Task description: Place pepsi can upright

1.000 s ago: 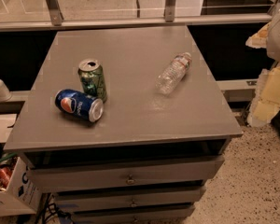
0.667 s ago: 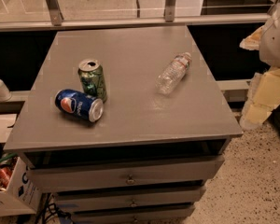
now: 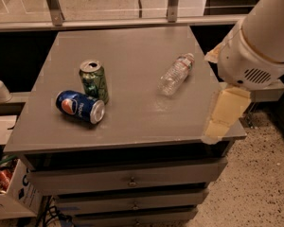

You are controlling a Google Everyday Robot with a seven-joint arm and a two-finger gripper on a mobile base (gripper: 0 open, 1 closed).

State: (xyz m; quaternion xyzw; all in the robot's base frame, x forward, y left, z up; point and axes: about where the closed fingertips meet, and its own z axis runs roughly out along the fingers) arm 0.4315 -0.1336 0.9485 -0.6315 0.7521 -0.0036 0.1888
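Note:
The pepsi can (image 3: 80, 107) is dark blue with the round logo. It lies on its side on the grey table top (image 3: 132, 70) near the front left, its silver top facing right and toward the front. A green can (image 3: 94, 81) stands upright just behind it, nearly touching. My gripper (image 3: 223, 116) hangs at the table's front right corner, under the white arm (image 3: 255, 41), far to the right of the pepsi can and holding nothing that I can see.
A clear plastic bottle (image 3: 176, 74) lies on its side at the right of the table. Drawers (image 3: 128, 181) are below the top. A white box (image 3: 9, 197) with items stands on the floor at the left. A railing (image 3: 109, 20) runs behind.
My arm and gripper have moved left and further into view, now overlapping the table's right front corner. The cans and the bottle have not moved.

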